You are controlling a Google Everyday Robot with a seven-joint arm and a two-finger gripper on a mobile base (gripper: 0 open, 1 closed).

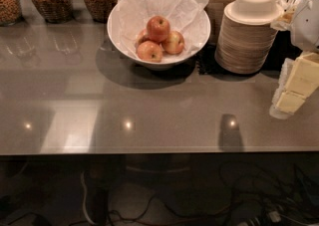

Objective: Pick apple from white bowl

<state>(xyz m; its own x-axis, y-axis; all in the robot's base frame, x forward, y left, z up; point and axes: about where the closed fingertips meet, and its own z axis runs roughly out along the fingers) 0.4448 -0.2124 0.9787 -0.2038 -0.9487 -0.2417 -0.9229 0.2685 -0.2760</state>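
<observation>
While wide and bare in front of the white bowl [118, 41], grey counter [149, 115]: ample room for an approach. Just right of the bowl, stacked tan bowls [246, 38], crowding that side. Farther right and nearer, gripper [294, 88], well apart from the bowl; fully open. Inside the bowl, apple [158, 27] propped atop paler apples [149, 51], likely freest from above.

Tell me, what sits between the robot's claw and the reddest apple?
In the camera view, a stack of tan disposable bowls and the rim of the white bowl separate the gripper, at the right edge, from the apple.
</observation>
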